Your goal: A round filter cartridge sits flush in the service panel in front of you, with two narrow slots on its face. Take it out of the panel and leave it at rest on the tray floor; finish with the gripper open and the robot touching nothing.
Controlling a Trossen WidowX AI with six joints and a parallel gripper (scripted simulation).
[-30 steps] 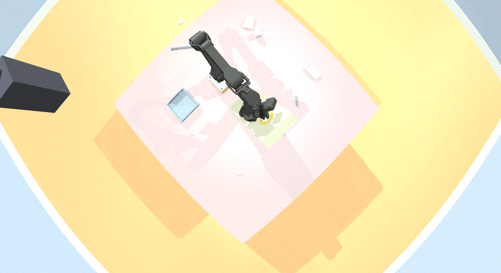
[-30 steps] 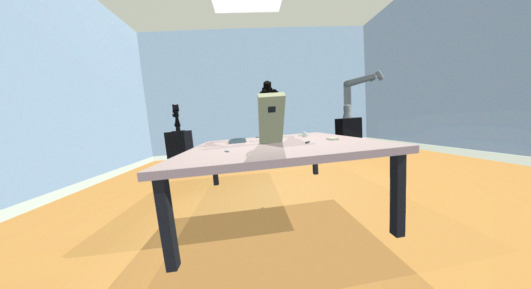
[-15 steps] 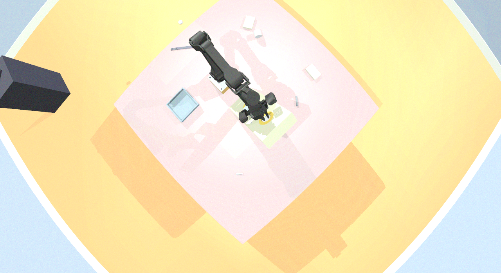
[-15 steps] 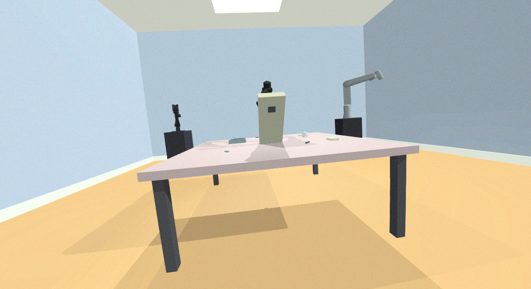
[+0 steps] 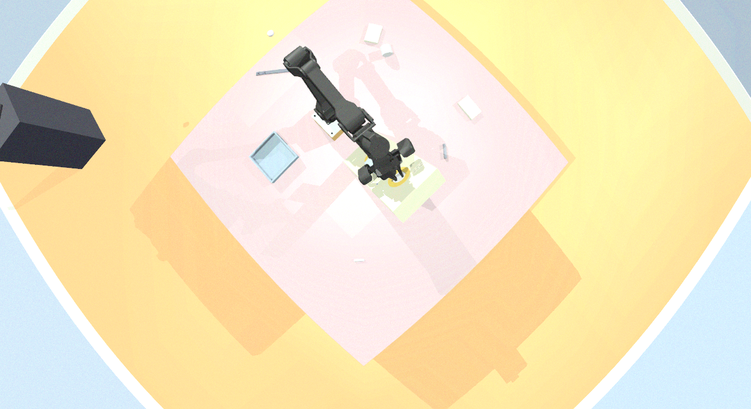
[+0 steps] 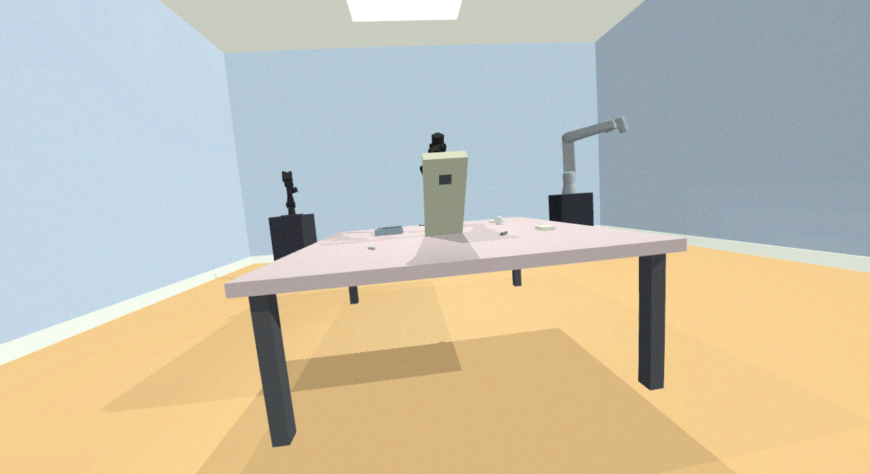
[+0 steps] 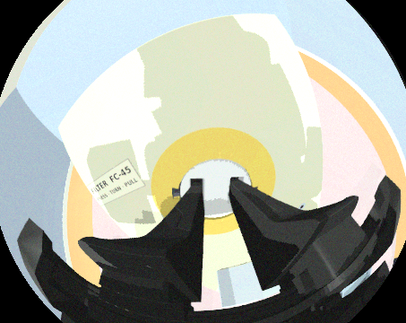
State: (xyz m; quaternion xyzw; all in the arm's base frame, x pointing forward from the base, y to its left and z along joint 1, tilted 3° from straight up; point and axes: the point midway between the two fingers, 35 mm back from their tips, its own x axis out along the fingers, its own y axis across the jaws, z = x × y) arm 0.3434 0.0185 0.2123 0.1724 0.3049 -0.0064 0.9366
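Observation:
The white round cartridge (image 7: 216, 170) sits within the yellow ring (image 7: 216, 141) (image 5: 391, 184) on the pale green service panel (image 7: 189, 90) (image 5: 420, 195) (image 6: 445, 212). Whether its face is exactly flush cannot be told. My gripper (image 7: 215, 185) (image 5: 399, 177) is at the cartridge's face, its two fingertips in the two narrow slots, shut on the web between them. A small dark notch shows at the ring's left inner edge. The blue tray (image 5: 273, 157) (image 6: 388, 231) stands on the table, left of the panel in the top view. The panel hides the fingers in the exterior view.
A label (image 7: 117, 181) is on the panel face beside the ring. White blocks (image 5: 374, 33) (image 5: 469, 107), a white cylinder (image 5: 386, 50), a small grey piece (image 5: 445, 151) and a small white piece (image 5: 358, 260) lie on the table (image 5: 315, 270). A grey bar (image 5: 270, 71) lies near the arm's base.

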